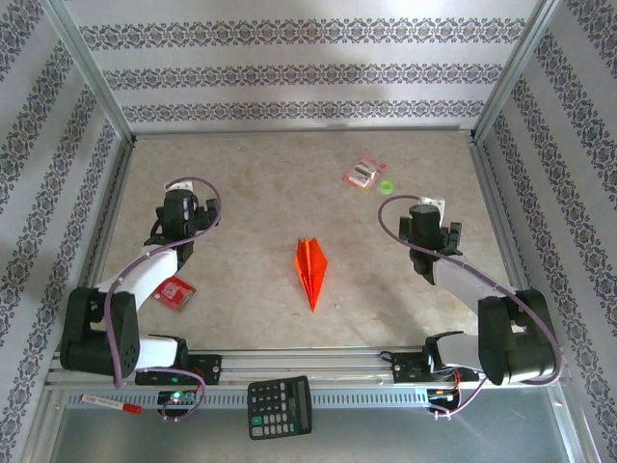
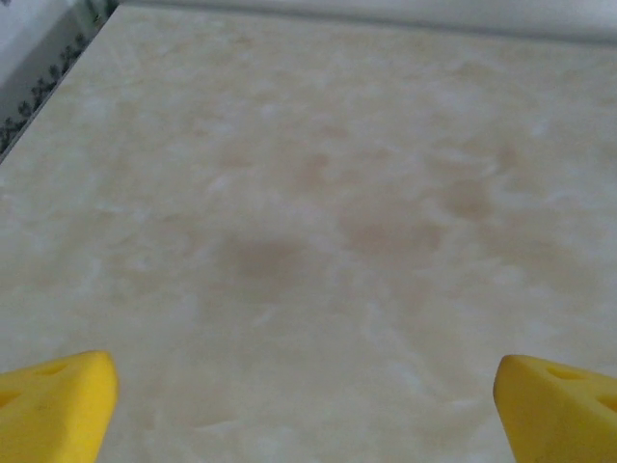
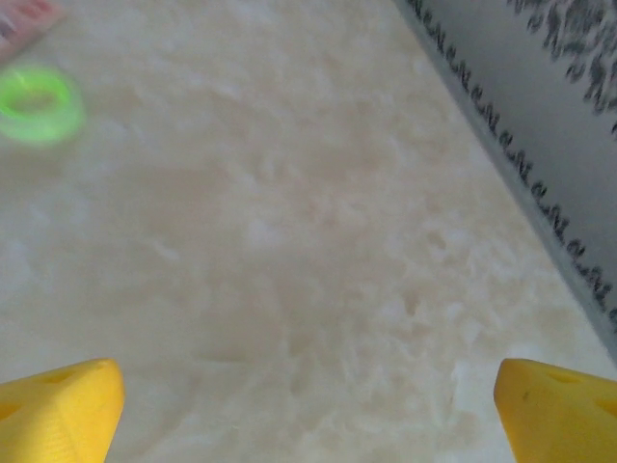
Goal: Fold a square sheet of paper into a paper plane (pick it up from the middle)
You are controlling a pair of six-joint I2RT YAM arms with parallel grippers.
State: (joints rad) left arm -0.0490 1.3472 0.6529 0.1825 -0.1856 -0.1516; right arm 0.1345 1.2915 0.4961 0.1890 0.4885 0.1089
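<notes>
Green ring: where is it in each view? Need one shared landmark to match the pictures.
Top external: green ring lies on the tabletop, far right of centre, just right of the pink-red packet.
Right wrist: ring at the upper left edge, with a packet corner above it.
Left wrist: camera faces marbled tabletop; no place to give.
Shared landmark: the packet beside the ring; the marbled tabletop runs through all three.

Lab test booth: aluminium frame point(image 1: 299, 128), wallpapered walls point(image 1: 308, 72), marble-look tabletop point(image 1: 251, 203)
</notes>
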